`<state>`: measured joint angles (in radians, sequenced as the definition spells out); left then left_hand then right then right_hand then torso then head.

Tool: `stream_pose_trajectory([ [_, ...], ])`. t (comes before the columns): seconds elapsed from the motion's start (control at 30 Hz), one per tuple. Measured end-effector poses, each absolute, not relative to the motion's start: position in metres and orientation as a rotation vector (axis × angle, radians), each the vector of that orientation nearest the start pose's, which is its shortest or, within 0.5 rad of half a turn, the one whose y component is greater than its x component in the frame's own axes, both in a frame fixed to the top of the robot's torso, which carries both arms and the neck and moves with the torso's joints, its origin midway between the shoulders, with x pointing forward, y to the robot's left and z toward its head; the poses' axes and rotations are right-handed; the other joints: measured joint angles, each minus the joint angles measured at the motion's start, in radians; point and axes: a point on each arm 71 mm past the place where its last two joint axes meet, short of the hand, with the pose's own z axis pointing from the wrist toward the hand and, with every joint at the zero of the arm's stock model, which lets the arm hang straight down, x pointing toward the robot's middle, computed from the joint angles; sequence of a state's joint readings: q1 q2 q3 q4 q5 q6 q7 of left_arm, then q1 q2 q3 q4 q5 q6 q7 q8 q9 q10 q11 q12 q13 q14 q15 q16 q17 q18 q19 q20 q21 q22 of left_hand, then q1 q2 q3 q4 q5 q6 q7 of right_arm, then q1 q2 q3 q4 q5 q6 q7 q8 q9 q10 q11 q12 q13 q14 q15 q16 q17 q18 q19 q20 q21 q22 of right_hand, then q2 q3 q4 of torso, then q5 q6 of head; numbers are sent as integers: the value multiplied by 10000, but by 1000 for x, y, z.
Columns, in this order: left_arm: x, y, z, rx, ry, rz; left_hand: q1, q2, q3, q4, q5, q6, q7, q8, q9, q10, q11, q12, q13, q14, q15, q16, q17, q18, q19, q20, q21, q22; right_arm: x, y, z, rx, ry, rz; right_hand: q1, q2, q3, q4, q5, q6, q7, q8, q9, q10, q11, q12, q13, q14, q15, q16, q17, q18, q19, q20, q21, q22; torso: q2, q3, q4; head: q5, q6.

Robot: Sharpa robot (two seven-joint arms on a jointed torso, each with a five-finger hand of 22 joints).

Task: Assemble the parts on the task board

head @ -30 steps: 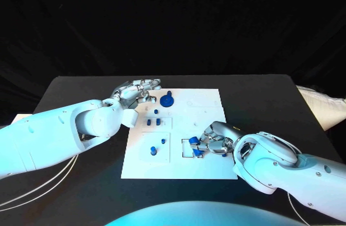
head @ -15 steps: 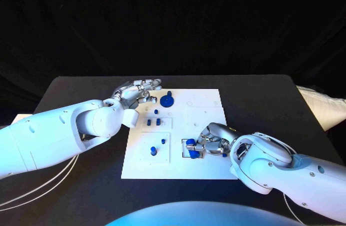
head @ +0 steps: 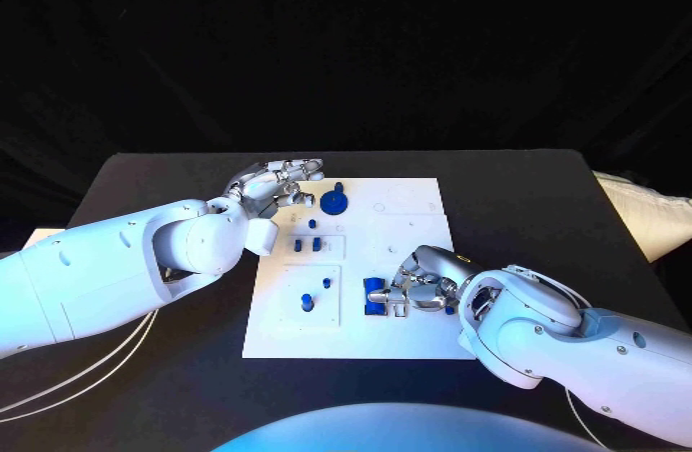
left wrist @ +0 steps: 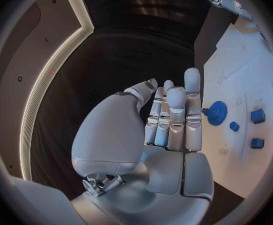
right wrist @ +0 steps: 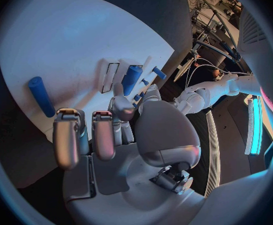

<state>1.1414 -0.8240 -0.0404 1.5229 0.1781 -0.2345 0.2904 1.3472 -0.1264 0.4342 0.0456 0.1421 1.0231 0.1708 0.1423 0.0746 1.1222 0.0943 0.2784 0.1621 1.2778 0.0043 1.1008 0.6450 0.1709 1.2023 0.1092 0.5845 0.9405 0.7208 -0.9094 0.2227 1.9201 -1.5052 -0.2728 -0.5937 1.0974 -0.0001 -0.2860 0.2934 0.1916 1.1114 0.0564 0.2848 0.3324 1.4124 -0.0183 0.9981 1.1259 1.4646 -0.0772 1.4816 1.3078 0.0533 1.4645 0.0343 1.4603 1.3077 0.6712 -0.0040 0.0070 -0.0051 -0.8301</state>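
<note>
Task board sitting mid-table, white, used here as the reference. Right hand down over the board's near-right part, holding nothing, by a blue cylinder part right beside a rectangular slot; a second blue rod lying loose on the board well apart. Left hand parked off the board's far-left corner, fingers straight and together, holding nothing. Blue gear near that corner, small blue pegs just in front of it.

White board on black table; blue parts; silver hands, white arms.
</note>
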Motion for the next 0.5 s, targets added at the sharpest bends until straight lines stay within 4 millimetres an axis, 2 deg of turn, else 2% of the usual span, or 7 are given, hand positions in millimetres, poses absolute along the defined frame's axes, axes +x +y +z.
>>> stream_pose_trajectory([
  [0.07,476,197,-217,-14203,15380,-15936,0,0,0,0,0,0,0,0,0,0,0,0,0,0,0,0,0,0,0,0,0,1,356,-155,-256,2036,20088,6087,55,12,161,-47,143,0,0,0,53,0,0,0,0,0,0,0,0,0,0,0,0,0,0,0,0,0,1],
  [0.13,476,197,-217,-14204,15381,-15935,0,0,0,0,0,0,0,0,0,0,0,0,0,0,0,0,0,0,0,0,0,0,356,-155,-256,2001,20079,6089,639,74,362,-245,403,-36,-36,0,109,0,0,0,7,0,0,0,0,0,0,0,0,0,0,0,0,0,1],
  [0.2,476,197,-217,-14204,15382,-15935,0,0,0,0,0,0,0,0,0,0,0,0,0,0,0,0,0,-1,0,0,0,1,355,-154,-256,1951,20070,6088,1324,61,553,-551,429,-36,-36,0,158,0,0,-5,19,0,1,0,-1,0,0,0,0,-1,1,0,0,1,-7],
  [0.27,476,197,-217,-14204,15383,-15935,0,0,0,0,0,0,0,0,0,0,0,0,-1,0,0,0,0,-1,0,0,0,1,355,-154,-255,1902,20062,6084,1947,66,714,-905,207,-36,-36,0,209,0,0,-41,62,0,0,0,-1,0,-1,1,0,-1,3,0,-1,1,-11],
  [0.33,476,197,-217,-14205,15385,-15935,0,0,0,0,0,0,0,0,0,0,0,0,-1,0,0,0,0,0,0,0,0,1,355,-153,-255,1834,20051,6079,2292,88,854,-1078,-29,-36,-36,0,248,0,0,4,130,37,-36,0,-1,0,5,-5,0,-1,3,-1,-3,1,-15],
  [0.5,476,197,-217,-14206,15388,-15935,0,0,0,0,0,0,0,0,0,0,0,0,-1,0,0,0,0,0,0,0,0,1,355,-152,-255,1673,19992,6061,2768,150,1088,-1395,-376,-36,-36,0,291,-26,11,30,195,37,-34,0,-2,0,36,-36,-1,-2,3,-7,-2,0,-32],
])
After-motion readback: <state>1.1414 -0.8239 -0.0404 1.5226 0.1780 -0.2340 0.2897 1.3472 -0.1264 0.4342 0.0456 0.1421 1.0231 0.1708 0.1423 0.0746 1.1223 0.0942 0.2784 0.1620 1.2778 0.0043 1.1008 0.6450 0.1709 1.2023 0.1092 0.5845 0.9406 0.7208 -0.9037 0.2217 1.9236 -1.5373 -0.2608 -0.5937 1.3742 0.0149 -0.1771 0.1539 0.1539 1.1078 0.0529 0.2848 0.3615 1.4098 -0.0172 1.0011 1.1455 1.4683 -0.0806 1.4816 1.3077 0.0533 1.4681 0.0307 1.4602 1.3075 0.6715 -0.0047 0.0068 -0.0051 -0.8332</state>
